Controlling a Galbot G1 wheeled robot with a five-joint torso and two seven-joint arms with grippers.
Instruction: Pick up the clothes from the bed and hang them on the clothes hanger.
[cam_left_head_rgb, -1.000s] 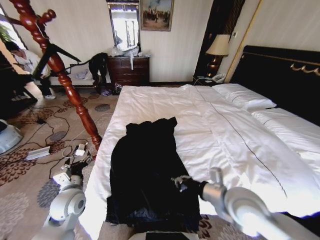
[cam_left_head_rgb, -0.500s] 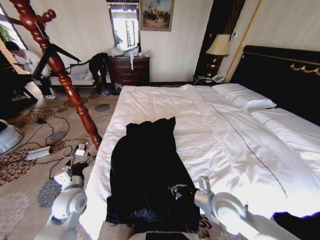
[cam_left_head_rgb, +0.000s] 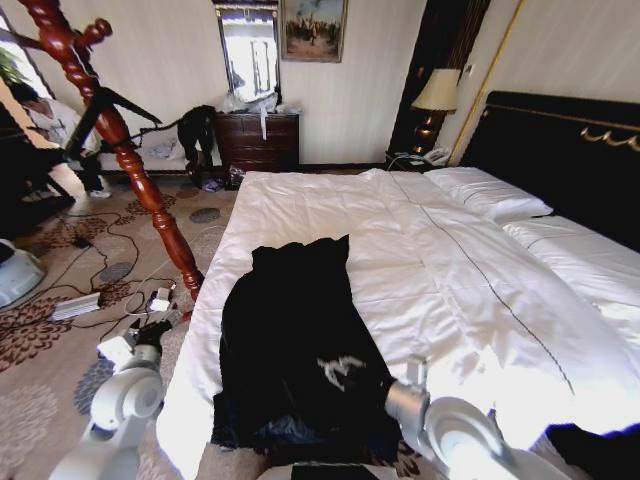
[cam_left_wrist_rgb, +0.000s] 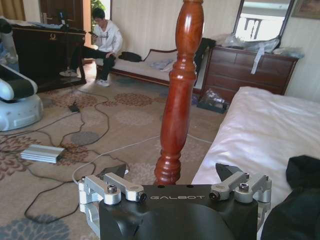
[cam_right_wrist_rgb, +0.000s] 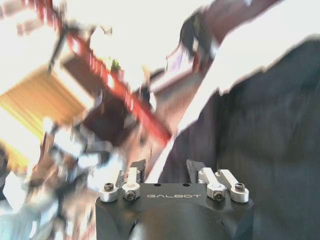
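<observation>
The clothes (cam_left_head_rgb: 290, 340), a large black garment, lie flat on the near left part of the bed (cam_left_head_rgb: 450, 260), which has a white duvet. My right gripper (cam_left_head_rgb: 340, 370) hovers well above the garment's near half, blurred by motion. In the right wrist view this gripper (cam_right_wrist_rgb: 166, 169) is open with nothing between its fingers, and the black fabric (cam_right_wrist_rgb: 270, 125) lies beyond it. The clothes hanger (cam_left_head_rgb: 120, 150), a red-brown turned-wood stand, rises from the carpet left of the bed. My left gripper (cam_left_head_rgb: 150, 328) hangs open near its base. From the left wrist, the pole (cam_left_wrist_rgb: 179, 100) stands just beyond the open fingers (cam_left_wrist_rgb: 120, 186).
Cables and a grey power brick (cam_left_head_rgb: 75, 305) lie on the patterned carpet left of the bed. A dark dresser (cam_left_head_rgb: 258, 140) stands at the far wall and a lamp (cam_left_head_rgb: 435, 95) beside the black headboard (cam_left_head_rgb: 560, 150). A white machine base (cam_left_wrist_rgb: 17, 102) sits on the floor.
My right gripper has swung left and toward me over the garment, and its arm has dropped lower in view. The left arm has shifted slightly left. The garment has not moved.
</observation>
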